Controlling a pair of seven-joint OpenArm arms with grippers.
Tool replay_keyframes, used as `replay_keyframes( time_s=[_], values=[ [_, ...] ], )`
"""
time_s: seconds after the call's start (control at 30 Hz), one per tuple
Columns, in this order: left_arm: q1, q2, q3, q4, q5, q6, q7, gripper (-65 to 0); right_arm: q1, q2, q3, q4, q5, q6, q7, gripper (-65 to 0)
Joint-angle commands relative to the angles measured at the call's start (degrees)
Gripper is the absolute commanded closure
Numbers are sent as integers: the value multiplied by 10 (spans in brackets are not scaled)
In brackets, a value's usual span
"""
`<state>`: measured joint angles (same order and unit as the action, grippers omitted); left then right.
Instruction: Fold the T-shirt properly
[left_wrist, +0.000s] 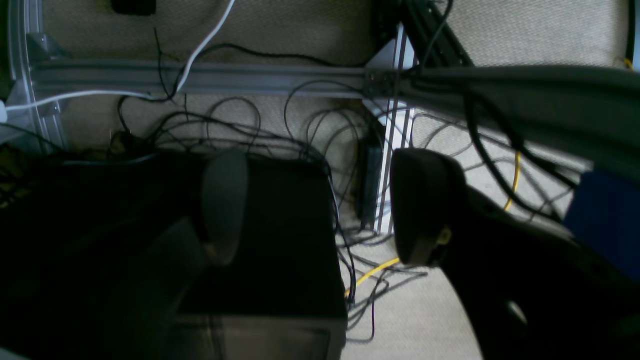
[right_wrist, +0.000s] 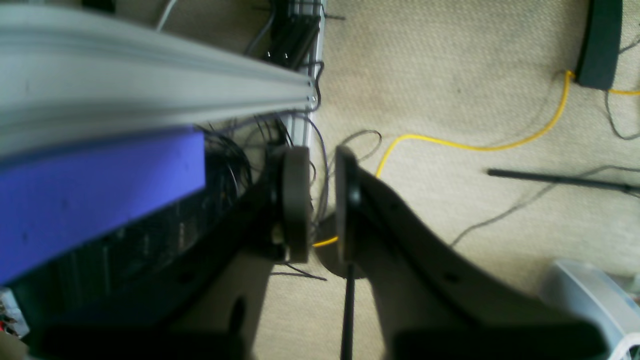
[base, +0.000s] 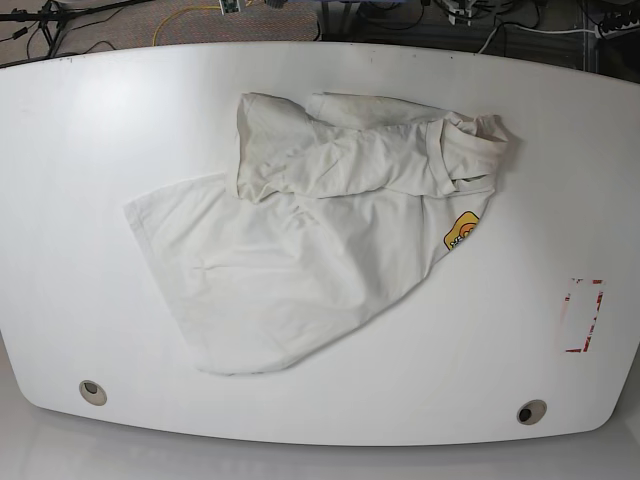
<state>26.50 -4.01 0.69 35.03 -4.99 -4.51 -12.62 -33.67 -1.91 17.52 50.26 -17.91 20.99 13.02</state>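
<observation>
No legible text, numbers or brand names in any view. The logo patch (base: 461, 232) on the T-shirt (base: 300, 250) carries dark lettering, too small to read. A red-edged marking (base: 583, 315) on the table (base: 80, 150) bears no readable characters.

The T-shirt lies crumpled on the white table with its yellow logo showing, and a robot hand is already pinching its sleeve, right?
Not quite. In the base view the T-shirt lies crumpled on the white table with its yellow logo showing, but no hand touches it; both wrist views show floor and cables.
</observation>
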Motion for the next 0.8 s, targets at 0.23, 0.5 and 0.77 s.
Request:
replay_keyframes(
  time_s=[0.23, 0.5, 0.77],
  values=[
    [12, -2, -1, 6, -1, -1, -3, -413, -4, 6, -1, 11, 3, 4, -9, -84],
    [10, -3, -1, 6, -1, -1, -3, -413, 17, 7, -2, 9, 3, 7, -12, -84],
    [10, -3, -1, 6, -1, -1, -3, -414, 29, 5, -3, 9, 2, 7, -36, -84]
  ],
)
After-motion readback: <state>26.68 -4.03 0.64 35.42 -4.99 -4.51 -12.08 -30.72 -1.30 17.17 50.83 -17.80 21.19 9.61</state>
